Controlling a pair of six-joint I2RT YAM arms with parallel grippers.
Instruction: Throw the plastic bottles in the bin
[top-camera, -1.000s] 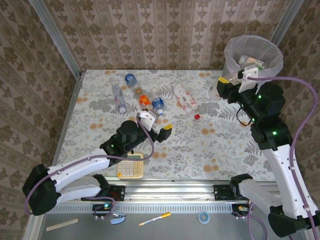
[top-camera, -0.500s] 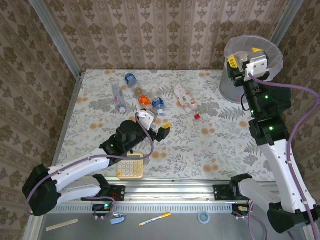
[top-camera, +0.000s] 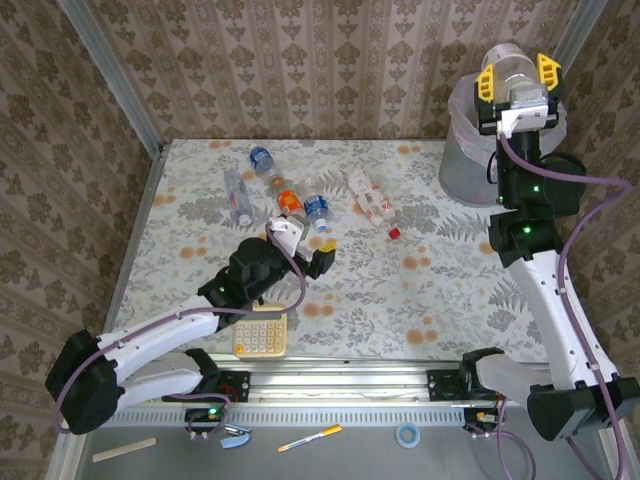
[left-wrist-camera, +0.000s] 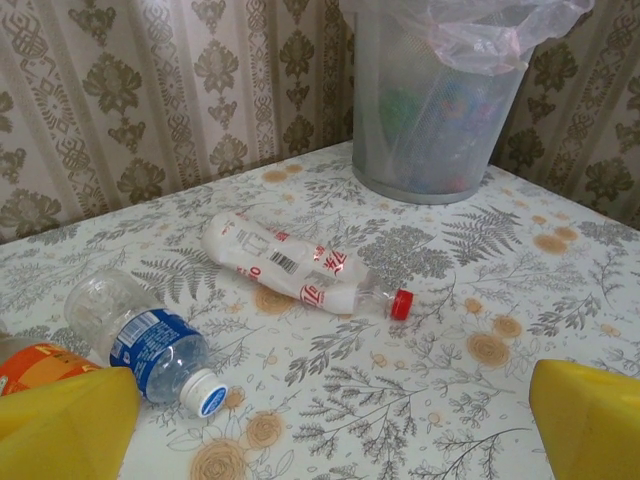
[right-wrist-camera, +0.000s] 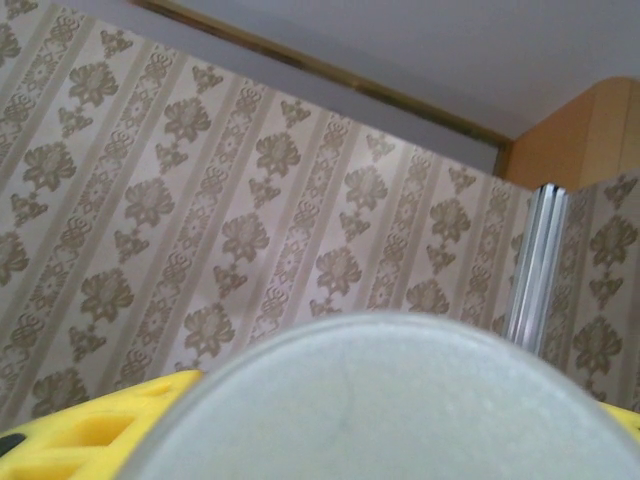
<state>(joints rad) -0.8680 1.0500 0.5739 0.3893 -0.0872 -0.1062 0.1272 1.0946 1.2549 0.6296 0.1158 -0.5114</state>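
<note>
A plastic bottle sits very close to the lens, its pale, cloudy, rounded surface gripped by the right hand. A yellow finger lies against the bottle's left side, and a sliver of yellow shows at its right edge. Behind and above the bottle rises a patterned wall. A metal post stands above the bottle's right side, with a brown panel and a grey ceiling higher up.

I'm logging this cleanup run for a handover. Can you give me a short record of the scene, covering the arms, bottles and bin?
right gripper: high above the bin, shut on a clear bottle
left gripper: open, low, facing the loose bottles
loose bottles: several, among them a white bottle with a red cap and a blue-label bottle
bin: far right corner, lined with a bag
calculator: near edge, beside the left arm
</note>
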